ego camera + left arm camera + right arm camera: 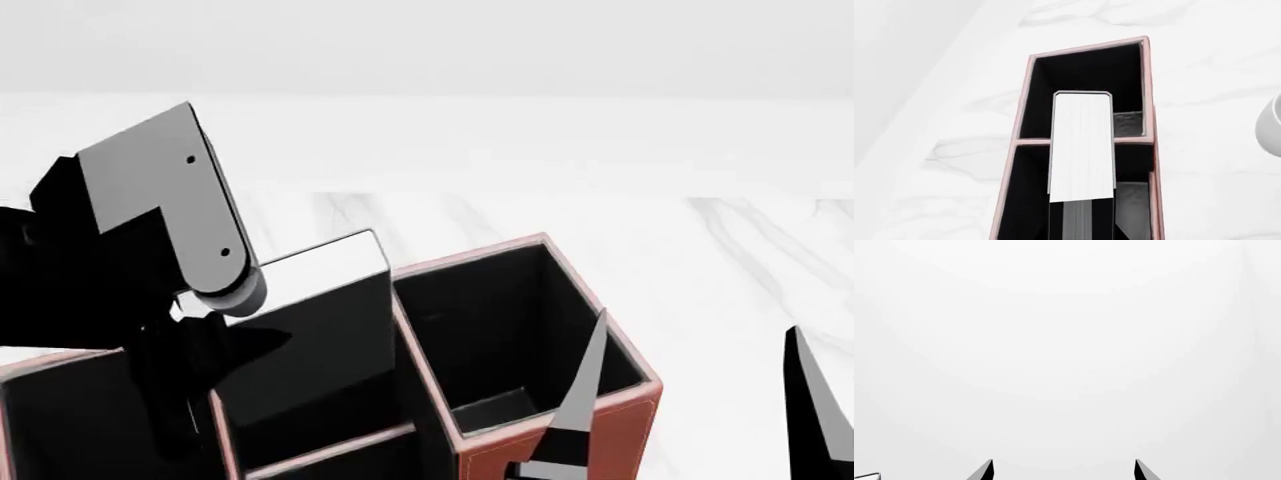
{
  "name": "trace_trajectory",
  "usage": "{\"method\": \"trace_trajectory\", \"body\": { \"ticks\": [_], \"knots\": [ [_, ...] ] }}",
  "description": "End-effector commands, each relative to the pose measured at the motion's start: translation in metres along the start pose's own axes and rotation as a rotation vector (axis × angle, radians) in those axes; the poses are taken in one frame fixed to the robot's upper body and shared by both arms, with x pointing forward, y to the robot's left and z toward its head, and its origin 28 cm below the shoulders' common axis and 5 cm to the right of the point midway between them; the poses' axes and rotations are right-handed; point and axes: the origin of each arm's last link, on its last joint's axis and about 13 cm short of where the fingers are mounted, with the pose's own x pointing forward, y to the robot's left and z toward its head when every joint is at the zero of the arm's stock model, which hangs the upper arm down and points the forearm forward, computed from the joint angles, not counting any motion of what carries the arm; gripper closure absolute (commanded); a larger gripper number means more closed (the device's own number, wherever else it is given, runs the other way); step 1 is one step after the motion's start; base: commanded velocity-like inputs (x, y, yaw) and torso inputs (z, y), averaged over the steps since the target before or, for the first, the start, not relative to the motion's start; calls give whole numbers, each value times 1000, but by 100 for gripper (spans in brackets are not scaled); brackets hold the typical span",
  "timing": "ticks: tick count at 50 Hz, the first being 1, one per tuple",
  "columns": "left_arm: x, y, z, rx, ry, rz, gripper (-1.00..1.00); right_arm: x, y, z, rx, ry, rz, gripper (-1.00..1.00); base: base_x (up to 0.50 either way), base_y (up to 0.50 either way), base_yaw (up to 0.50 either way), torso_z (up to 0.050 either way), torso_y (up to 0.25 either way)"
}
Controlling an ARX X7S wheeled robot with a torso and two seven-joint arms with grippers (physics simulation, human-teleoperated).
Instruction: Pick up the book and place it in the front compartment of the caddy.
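Note:
The black book (pixel 320 320) is tilted and reaches down among the cells of the reddish-brown caddy (pixel 621 425). My left gripper (pixel 220 350) is shut on it at its left side. The left wrist view looks along the book's white page edge (pixel 1081 145) from my left gripper (pixel 1081 217). There the book crosses the divider between two black cells of the caddy (pixel 1021 105). I cannot tell which cell holds its end. My right gripper (pixel 701 322) is open and holds nothing, just right of the caddy. In its own view, my right gripper (pixel 1064 462) faces plain white.
The caddy stands on a white marbled tabletop (pixel 747 250). A white mug (pixel 1271 125) shows at the edge of the left wrist view, beside the caddy. My left arm's black and grey links (pixel 147 210) rise over the caddy's left part.

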Motion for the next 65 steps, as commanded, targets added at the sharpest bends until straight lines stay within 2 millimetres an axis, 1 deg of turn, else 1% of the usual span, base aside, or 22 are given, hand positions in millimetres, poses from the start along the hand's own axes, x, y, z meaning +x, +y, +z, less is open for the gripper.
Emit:
{"method": "trace_trajectory", "body": {
  "ticks": [1, 4, 5, 21, 25, 26, 33, 38, 45, 49, 65],
  "knots": [
    [15, 3, -3, 16, -52, 7, 100, 1, -2, 0, -6, -11, -5, -100, 0, 0, 0, 0, 10],
    [18, 1, -5, 12, -53, 1, 100, 1, -2, 0, -7, -10, -8, -100, 0, 0, 0, 0, 0],
    [22, 3, -9, 18, -38, 6, 100, 1, -3, 0, -8, -10, -9, -100, 0, 0, 0, 0, 0],
    [42, 9, -20, 13, -31, 4, 100, 1, -3, -2, -8, -7, -12, -100, 0, 0, 0, 0, 1],
    [45, 7, -20, 7, -46, 1, 100, 1, -3, 1, -9, -16, -20, -100, 0, 0, 0, 0, 3],
    [49, 8, -23, 9, -49, 6, 100, 1, -3, 2, -8, -19, -18, -100, 0, 0, 0, 10, 0],
    [57, 9, -25, -15, -67, 6, 100, 1, -3, 2, -8, -16, -15, -100, 0, 0, 0, 0, 1],
    [68, 11, -34, -9, -61, 2, 100, 1, -3, 0, -9, -12, -14, -100, 0, 0, 0, 0, 2],
    [77, 15, -39, -26, -70, 26, 100, 1, -2, 0, -8, -10, -10, -100, 0, 0, 0, 0, 0],
    [85, 17, -47, -28, -53, 21, 100, 2, -2, 2, -11, -17, -9, -100, 0, 0, 0, 0, 3],
    [99, 20, -60, -15, -11, 16, 100, 2, -2, -2, -14, -6, -6, -100, 0, 0, 0, 1, 1]
  ]
}}
